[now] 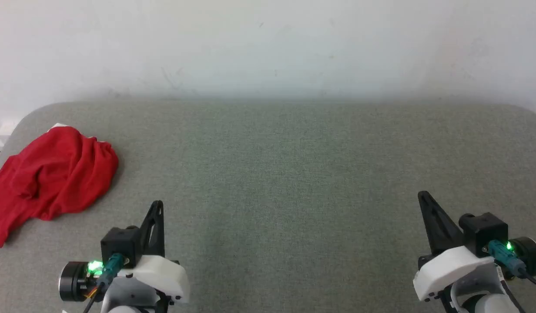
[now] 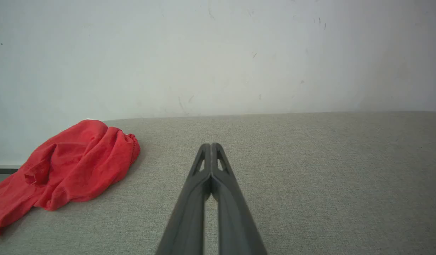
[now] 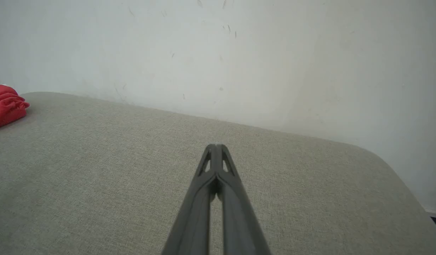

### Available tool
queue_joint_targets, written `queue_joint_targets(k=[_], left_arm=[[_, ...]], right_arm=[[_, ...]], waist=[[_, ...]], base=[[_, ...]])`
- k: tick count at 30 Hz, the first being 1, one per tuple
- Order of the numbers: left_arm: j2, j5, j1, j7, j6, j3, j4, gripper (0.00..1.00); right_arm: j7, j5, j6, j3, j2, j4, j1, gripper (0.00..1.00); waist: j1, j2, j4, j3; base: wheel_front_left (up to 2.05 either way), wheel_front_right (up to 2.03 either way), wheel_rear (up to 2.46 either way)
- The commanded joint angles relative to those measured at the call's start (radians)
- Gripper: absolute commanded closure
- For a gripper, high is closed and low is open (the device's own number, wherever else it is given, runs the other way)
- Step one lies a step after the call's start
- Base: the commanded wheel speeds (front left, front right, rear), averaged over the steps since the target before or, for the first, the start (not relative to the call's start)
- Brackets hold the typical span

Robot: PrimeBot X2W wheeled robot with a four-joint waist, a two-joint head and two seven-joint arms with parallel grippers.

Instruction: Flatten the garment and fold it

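The garment (image 1: 50,174) is a bright red crumpled heap at the far left of the grey surface, one end draping over the left edge. The left wrist view has the garment (image 2: 69,166) to the left of the fingers, and the right wrist view catches a corner of the garment (image 3: 5,104) at its left border. My left gripper (image 1: 157,203) hovers at the lower left, shut and empty, a short way right of the heap. My right gripper (image 1: 421,193) is at the lower right, shut and empty, far from it. The tips of the left gripper (image 2: 211,145) and of the right gripper (image 3: 215,146) press together.
The grey fabric-covered table (image 1: 285,174) has rounded corners and butts against a white wall (image 1: 268,43) at the back. Its left edge (image 1: 7,143) runs right by the heap.
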Motion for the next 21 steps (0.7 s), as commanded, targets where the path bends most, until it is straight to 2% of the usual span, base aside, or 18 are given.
queue_joint_targets(k=[1,4,5,21], left_arm=[[-0.005,0.006,-0.012,0.0,-0.008,0.004,0.002,1.0],[-0.005,0.006,-0.012,0.0,-0.008,0.004,0.002,1.0],[0.0,0.0,0.0,0.0,0.0,0.0,0.0,0.0],[0.0,-0.013,0.009,-0.026,-0.008,0.002,-0.004,0.0]], right_arm=[[0.0,-0.006,-0.002,-0.001,0.003,0.0,-0.015,1.0],[0.0,-0.006,-0.002,-0.001,0.003,0.0,-0.015,1.0],[0.0,0.0,0.0,0.0,0.0,0.0,0.0,0.0],[-0.026,0.016,0.0,-0.039,-0.001,0.005,0.005,0.0]], waist=[[0.0,-0.0001,0.0,0.0],[0.0,-0.0001,0.0,0.0],[0.0,-0.0001,0.0,0.0],[0.0,-0.0001,0.001,0.0]], base=[[0.0,0.0,0.0],[0.0,0.0,0.0],[0.0,0.0,0.0],[0.0,0.0,0.0]])
